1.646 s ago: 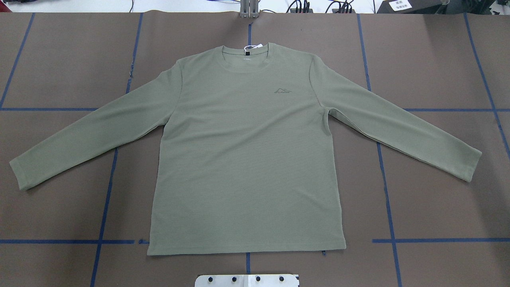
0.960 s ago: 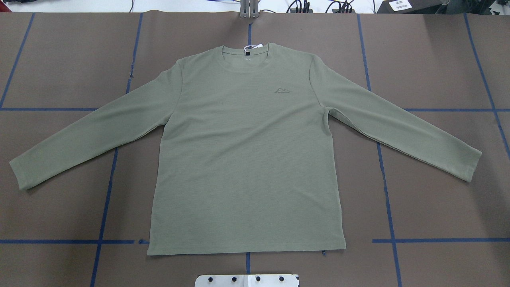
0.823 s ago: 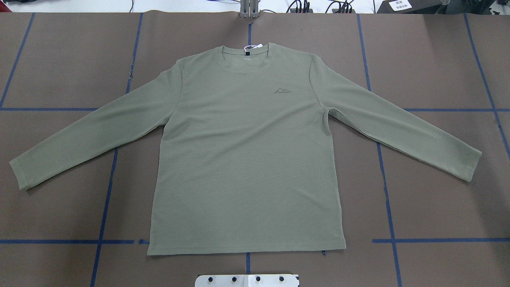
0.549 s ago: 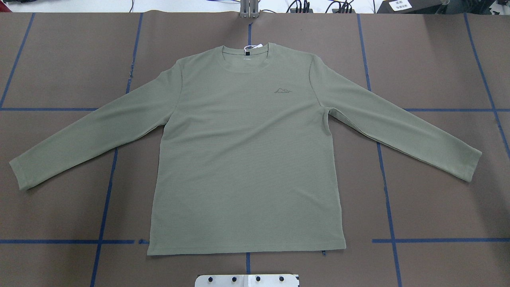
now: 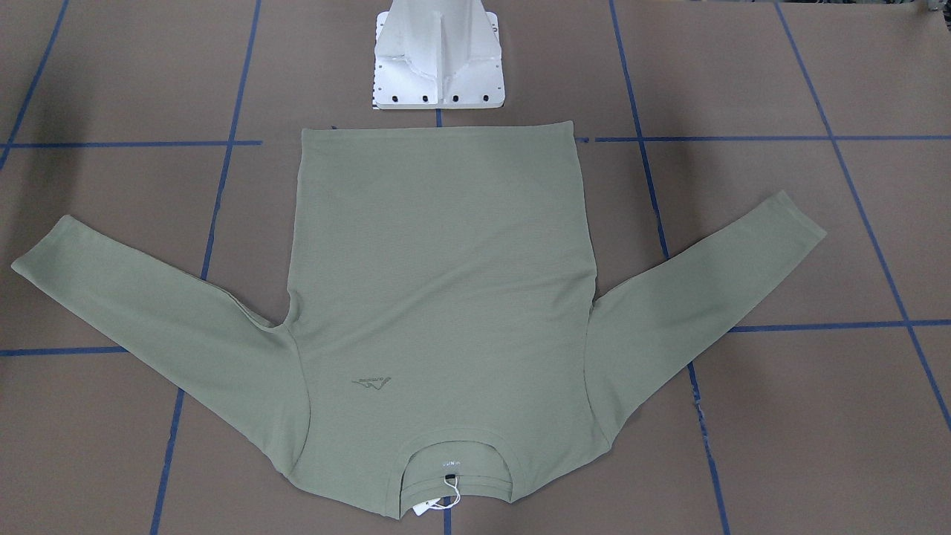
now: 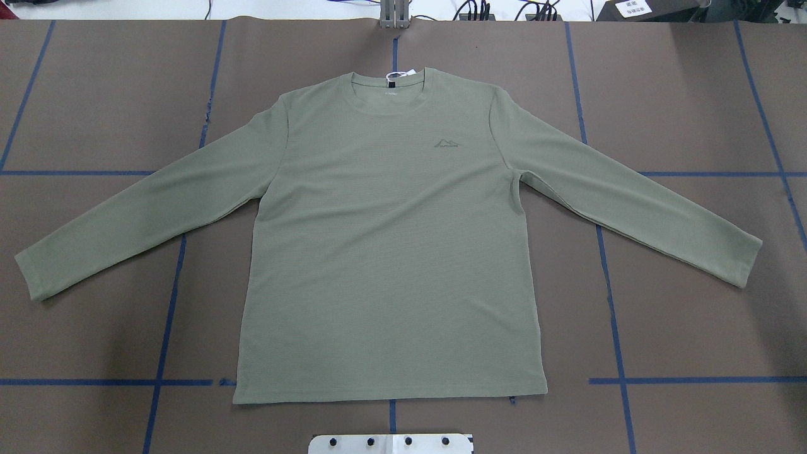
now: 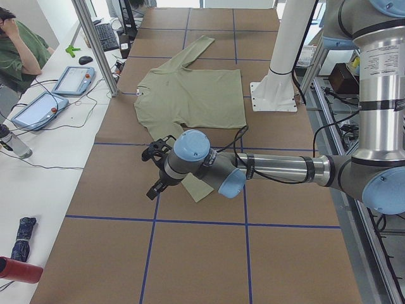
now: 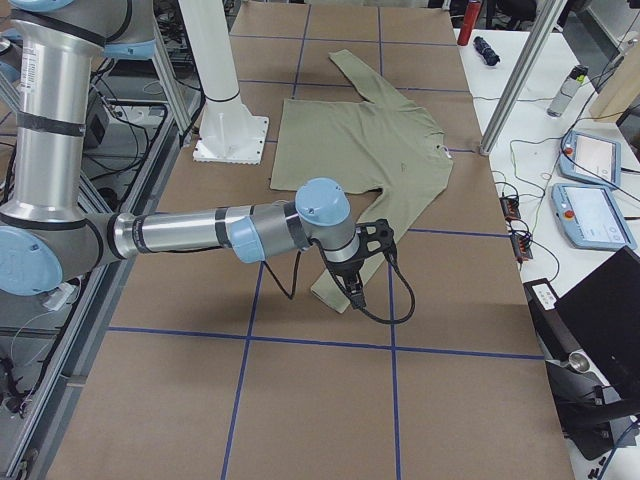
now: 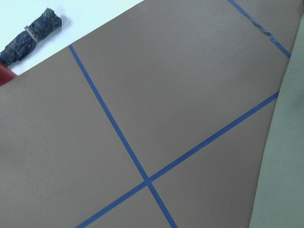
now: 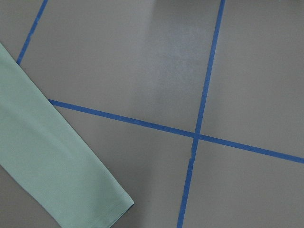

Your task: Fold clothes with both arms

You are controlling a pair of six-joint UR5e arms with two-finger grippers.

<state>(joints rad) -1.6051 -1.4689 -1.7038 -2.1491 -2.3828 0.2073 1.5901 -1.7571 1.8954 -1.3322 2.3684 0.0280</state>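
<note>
Only side views show left pincer [image 7: 154,180] | right pincer [image 8: 358,275] | gap: cannot tell | shirt [image 6: 391,252] flat

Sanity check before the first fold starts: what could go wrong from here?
1. The cable loop hanging under the right gripper is still well clear of the cuff of the shirt. It might drag the fabric once the gripper goes down.
2. The hang tag lies loose at the neck. It could snag or get folded in.
3. A pucker sits at the armpit of the sleeve on the robot's right. Folding may press it in.
</note>
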